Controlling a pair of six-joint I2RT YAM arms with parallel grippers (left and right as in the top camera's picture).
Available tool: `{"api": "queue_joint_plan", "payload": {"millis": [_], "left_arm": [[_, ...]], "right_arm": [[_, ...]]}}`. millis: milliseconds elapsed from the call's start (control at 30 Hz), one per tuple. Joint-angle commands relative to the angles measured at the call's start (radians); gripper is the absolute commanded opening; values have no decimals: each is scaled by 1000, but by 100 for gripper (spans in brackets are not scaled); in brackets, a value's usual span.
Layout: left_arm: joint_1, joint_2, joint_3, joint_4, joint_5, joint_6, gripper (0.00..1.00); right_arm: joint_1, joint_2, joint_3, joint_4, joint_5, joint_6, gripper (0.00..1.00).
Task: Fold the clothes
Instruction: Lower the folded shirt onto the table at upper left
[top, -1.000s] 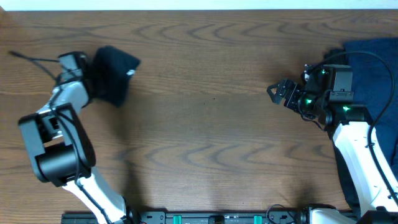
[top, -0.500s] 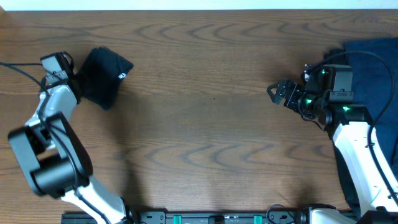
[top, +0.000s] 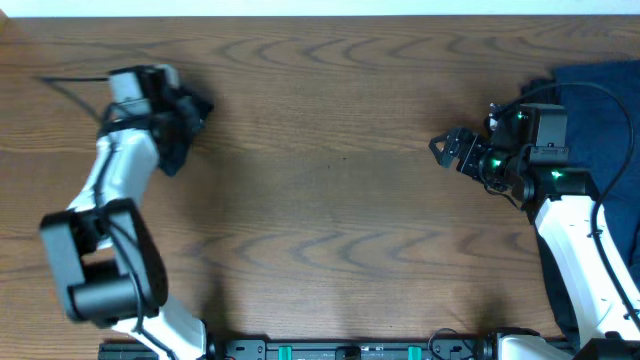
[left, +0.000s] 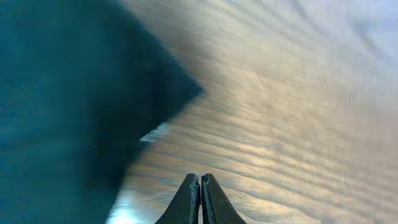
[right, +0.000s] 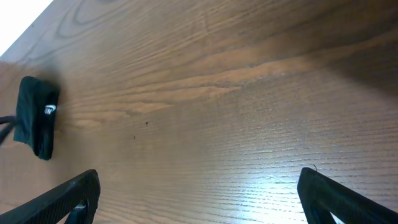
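Noted: folded black fabric garment (left: 62, 93) lies far-left on the brown wooden table (top: 330, 200); left gripper (left: 200, 198) pinched closed, holding nothing (just beside the bundle); right gripper (top: 440, 148) spread wide, empty, near the navy cloth heap (top: 600, 100). Recommended: lift left clear without snagging the fold.

From overhead, the left arm (top: 125, 165) lies across the folded black garment (top: 180, 145), so only a dark edge of it shows. The navy garment (top: 610, 100) is cut by the right edge and partly covered by the right arm (top: 575, 235). The left wrist view is smeared. There the black fabric runs off the left and top edges, its white mark (left: 154, 133) is unreadable, and the left gripper (left: 200, 180) shows only its fingertips. In the right wrist view the bottom edge crops the right gripper's fingers (right: 68, 199).
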Motion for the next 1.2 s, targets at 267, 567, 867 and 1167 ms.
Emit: {"api": "queue_joint_plan", "payload": {"millis": [267, 567, 867, 1167], "left_arm": [[-63, 164, -4, 83, -207, 82, 6], [-55, 278, -4, 243, -218, 81, 6], [-36, 338, -2, 510, -221, 80, 6], [14, 326, 16, 606, -283, 80, 13]], "right_arm": [[-3, -12, -3, -1, 3, -12, 99], [-3, -12, -3, -1, 3, -12, 99], [-3, -12, -3, -1, 3, -12, 99], [-3, -12, -3, -1, 3, -12, 99]]}}
